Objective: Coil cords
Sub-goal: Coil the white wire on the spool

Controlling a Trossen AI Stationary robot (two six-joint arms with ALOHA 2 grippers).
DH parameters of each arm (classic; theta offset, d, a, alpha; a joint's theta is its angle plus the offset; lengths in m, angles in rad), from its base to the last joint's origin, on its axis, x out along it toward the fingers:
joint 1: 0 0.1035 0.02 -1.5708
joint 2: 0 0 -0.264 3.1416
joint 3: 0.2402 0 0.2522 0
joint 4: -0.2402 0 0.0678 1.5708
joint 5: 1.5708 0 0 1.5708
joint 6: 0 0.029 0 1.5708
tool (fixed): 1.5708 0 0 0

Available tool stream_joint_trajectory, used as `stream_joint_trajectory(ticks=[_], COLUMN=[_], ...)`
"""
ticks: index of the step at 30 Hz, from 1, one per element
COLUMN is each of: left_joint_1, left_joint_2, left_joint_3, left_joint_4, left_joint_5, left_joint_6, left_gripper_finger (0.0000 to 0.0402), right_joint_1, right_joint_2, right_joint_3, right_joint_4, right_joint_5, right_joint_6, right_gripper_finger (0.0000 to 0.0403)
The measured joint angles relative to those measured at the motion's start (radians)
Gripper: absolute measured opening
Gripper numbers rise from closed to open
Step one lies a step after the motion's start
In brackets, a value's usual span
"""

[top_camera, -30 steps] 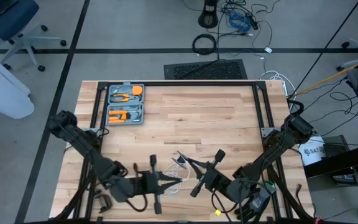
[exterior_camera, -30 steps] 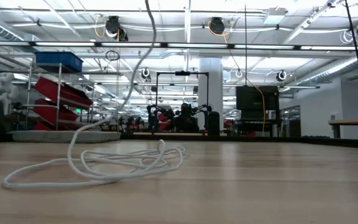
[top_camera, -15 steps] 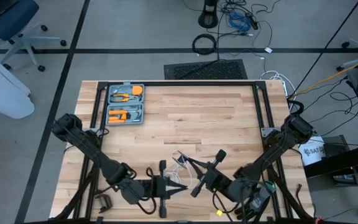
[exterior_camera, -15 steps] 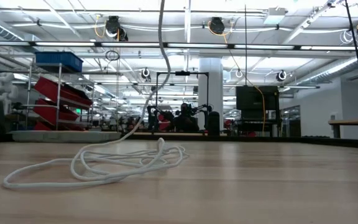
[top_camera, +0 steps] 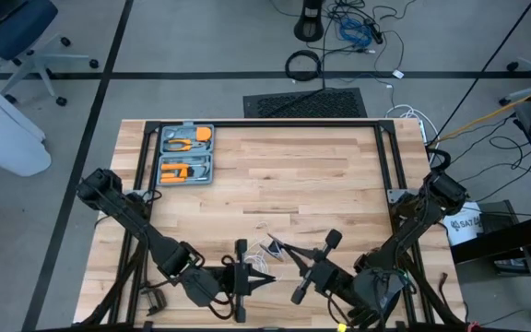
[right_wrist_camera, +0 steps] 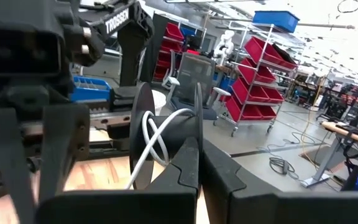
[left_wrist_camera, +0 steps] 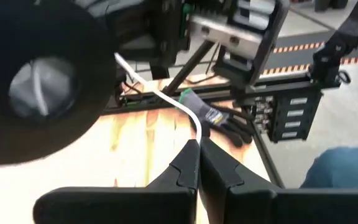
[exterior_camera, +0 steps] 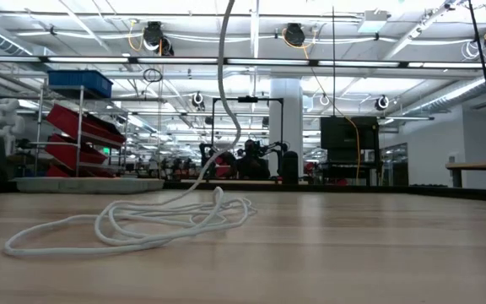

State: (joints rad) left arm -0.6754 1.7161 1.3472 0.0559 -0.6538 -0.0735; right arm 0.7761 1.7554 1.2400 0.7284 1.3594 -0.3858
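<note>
From above we see the left gripper and the right gripper close together near the front edge of the worktop, a tangle of white cord between them, and a grey tool case well apart at the far left corner. At worktop height the cord lies in loose loops with one strand rising upward. Our left wrist view shows jaws pressed together, pinching the cord beside the reel. Our right wrist view shows jaws clamped on the reel, cord crossing within it.
</note>
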Motion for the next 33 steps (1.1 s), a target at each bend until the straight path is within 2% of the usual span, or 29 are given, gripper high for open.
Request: stream_joint_trajectory(ticks=[10,18,26,29,33], left_joint_1=[0.008,0.008,0.008,0.008,0.007], left_joint_2=[0.0,0.0,-0.001,-0.001,-0.001], left_joint_3=[0.0,0.0,0.0,0.0,0.0], left_joint_4=[-0.101,-0.189,-0.227,-0.229,-0.236], left_joint_5=[0.003,-0.083,-0.101,-0.131,-0.131], left_joint_6=[0.007,0.008,-0.014,-0.097,-0.131], left_gripper_finger=[0.001,0.001,0.001,0.0021,0.006], right_joint_1=[0.022,0.068,0.089,0.09,0.09], right_joint_2=[0.0,-0.001,-0.001,-0.001,-0.001], right_joint_3=[0.0,0.0,0.0,0.0,0.0], right_joint_4=[0.042,0.112,0.119,0.12,0.123], right_joint_5=[-0.002,-0.002,0.003,0.003,0.003], right_joint_6=[-0.036,-0.108,-0.132,-0.132,-0.132], right_gripper_finger=[0.0,0.0,0.0,0.0,0.0])
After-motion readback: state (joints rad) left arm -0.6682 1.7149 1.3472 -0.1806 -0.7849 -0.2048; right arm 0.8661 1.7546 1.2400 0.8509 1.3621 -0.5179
